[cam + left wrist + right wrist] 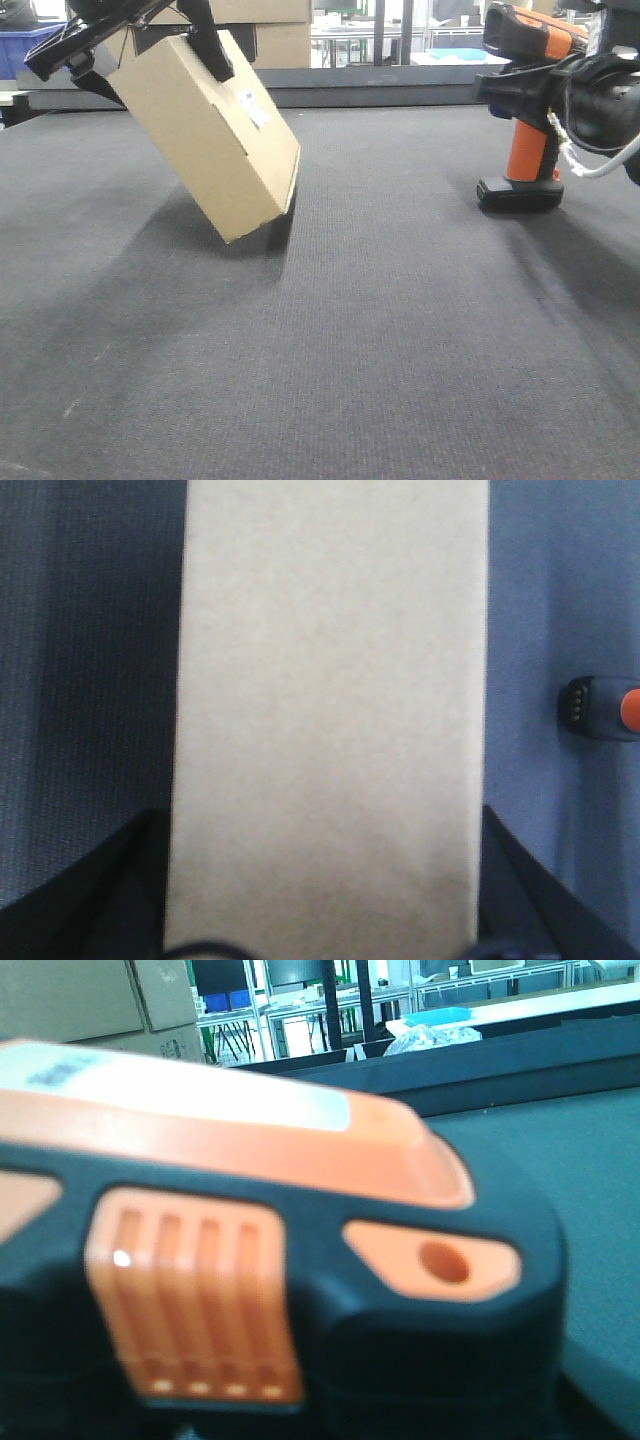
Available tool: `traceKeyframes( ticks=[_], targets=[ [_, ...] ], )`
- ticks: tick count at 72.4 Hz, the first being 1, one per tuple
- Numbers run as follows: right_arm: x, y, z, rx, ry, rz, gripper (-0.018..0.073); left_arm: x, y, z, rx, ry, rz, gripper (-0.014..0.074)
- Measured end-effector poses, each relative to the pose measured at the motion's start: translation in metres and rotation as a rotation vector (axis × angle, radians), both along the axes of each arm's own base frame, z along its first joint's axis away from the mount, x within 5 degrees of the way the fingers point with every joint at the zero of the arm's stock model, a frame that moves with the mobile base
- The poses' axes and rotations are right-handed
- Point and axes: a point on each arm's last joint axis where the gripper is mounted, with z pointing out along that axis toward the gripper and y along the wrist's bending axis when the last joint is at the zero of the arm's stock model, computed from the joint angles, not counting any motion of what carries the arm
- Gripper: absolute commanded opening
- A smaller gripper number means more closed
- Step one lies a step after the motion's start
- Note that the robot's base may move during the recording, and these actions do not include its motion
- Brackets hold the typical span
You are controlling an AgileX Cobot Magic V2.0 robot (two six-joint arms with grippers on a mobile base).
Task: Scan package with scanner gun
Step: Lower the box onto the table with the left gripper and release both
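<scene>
The box [215, 140] hangs tilted between my left gripper [150, 62] fingers [212, 50], which are clenched across its upper end. In the left wrist view a plain face fills the gap from one finger to the other. Its lowest corner, far below the fingertips, is at or just off the mat [380, 350]; I cannot tell which. The white label [256, 108] sits on the face turned towards the scanner [525, 120], just below the nearer finger.

The scanner stands upright, well apart from the box, its base down at the mat and its head up against my right gripper [575, 95]. Those fingers are lost against the black head, so I cannot tell whether they have hold of it.

My worries are these:
- The grip is high and the box is slanted, so it may pivot or slip if that corner drags.
- The nearer finger lies close to the label and may shade it.
- If the right grip is loose, lifting may tip the scanner over.
</scene>
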Motion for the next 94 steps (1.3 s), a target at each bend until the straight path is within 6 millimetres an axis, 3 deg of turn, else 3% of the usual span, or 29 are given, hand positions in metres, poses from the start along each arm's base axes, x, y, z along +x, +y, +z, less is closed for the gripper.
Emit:
traceKeyframes(
  ticks=[5, 23, 52, 66, 79, 94],
  targets=[
    [0.000, 0.000, -0.002, 0.003, 0.019, 0.004, 0.0568, 0.000, 0.000, 0.000, 0.000, 0.000, 0.000, -0.0111],
    [0.000, 0.002, -0.007, 0.014, 0.081, 0.017, 0.0561, 0.000, 0.000, 0.000, 0.000, 0.000, 0.000, -0.0111],
    [-0.009, 0.004, 0.006, 0.008, 0.092, 0.057, 0.0561, 0.000, 0.000, 0.000, 0.000, -0.002, 0.001, -0.0111],
    [-0.030, 0.001, -0.001, -0.007, 0.141, 0.068, 0.0561, 0.001, 0.000, 0.000, -0.001, -0.007, 0.003, -0.0111],
    [-0.057, -0.001, 0.006, -0.032, 0.145, 0.102, 0.0561, 0.002, 0.002, 0.000, 0.013, -0.018, 0.005, -0.0111],
    [-0.086, -0.003, 0.018, -0.050, 0.137, 0.141, 0.0561, 0.005, 0.028, 0.000, 0.098, -0.016, 0.037, -0.0111]
  ],
)
